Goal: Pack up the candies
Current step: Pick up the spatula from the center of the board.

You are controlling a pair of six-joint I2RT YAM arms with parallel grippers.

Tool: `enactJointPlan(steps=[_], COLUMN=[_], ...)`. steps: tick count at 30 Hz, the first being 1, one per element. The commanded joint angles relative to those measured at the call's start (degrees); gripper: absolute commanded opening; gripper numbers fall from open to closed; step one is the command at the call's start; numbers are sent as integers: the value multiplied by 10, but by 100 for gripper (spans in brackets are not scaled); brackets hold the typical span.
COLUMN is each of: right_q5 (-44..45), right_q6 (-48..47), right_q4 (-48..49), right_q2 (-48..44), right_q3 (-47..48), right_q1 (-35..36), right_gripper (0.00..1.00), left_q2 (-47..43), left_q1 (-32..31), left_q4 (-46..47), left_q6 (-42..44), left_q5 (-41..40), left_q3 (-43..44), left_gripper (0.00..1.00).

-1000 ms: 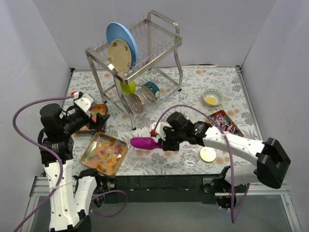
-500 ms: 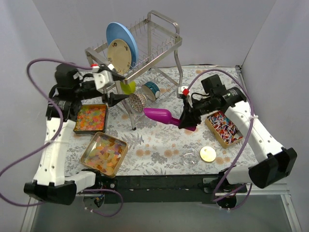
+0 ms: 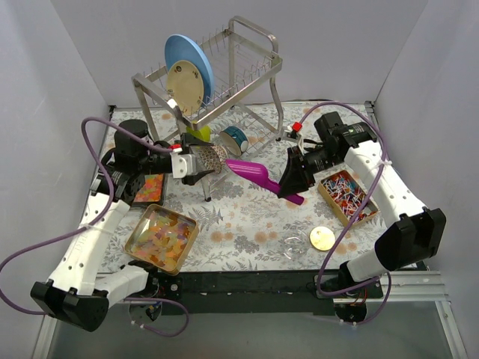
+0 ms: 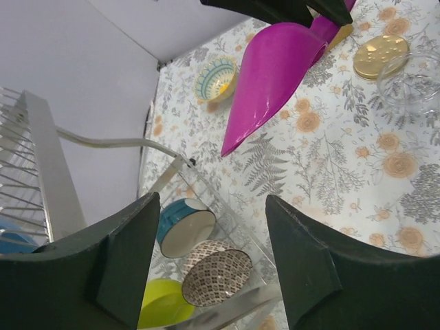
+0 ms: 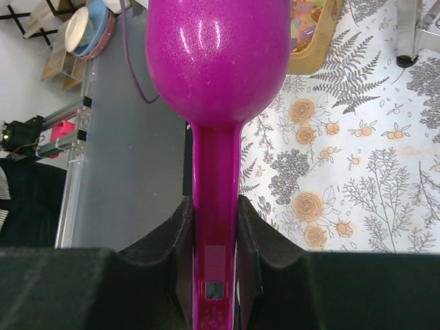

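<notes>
Two-finger right hand (image 5: 214,237) pinches purple scoop (image 3: 251,173) handle; left hand (image 4: 214,256) spread apart.

**White arms, black joints, purple cables**

The left arm (image 3: 90,235) and right arm (image 3: 389,191) have smooth white shells and bulky black joint housings. A thin purple cable (image 3: 84,133) trails from each. At each wrist, the end nearest the rack (image 3: 224,75), sits a small red part (image 3: 296,126), perhaps a button. The fingers (image 4: 117,268) are dark, matte and blocky.
</notes>
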Motion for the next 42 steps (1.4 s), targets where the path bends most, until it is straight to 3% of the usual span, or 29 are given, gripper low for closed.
enactJointPlan(steps=[1,7,14,21,24,25,27,28,34,36,40,42], right_q5=[-49,-50,-48,-38,-27,-20,9,21,135,194,294,327], right_q6=[0,-6,-8,-7,-5,-5,-3,1,35,65,97,104], right_q4=[-25,-24,-23,-25,-24,-24,-23,-24,4,66,206,272], right_q2=[10,25,22,7,0,-2,-7,-8,-26,-58,-157,-223], right_q3=[29,35,30,18,12,11,17,27,118,119,56,-3], right_q1=[1,2,7,7,8,7,7,7,-44,-59,-64,-64], right_gripper=[1,1,1,1,1,1,11,25,44,48,69,71], left_q2=[-12,12,42,56,60,61,65,71,88,93,109,131], left_q1=[-17,-72,-119,-121,-121,-121,-121,-121,-126,-136,-156,-163], left_q4=[40,81,120,129,148,153,164,167,179,187,224,247], left_q6=[31,15,0,-10,-32,-45,-58,-65,-161,-203,-293,-348], left_q5=[-16,-48,-64,-71,-68,-63,-50,-46,-15,-25,-39,-47], left_q3=[-13,-25,-20,-24,-31,-31,-31,-31,-52,-60,-68,-63], left_gripper=[60,57,48,29,17,9,0,0,0,0,0,0])
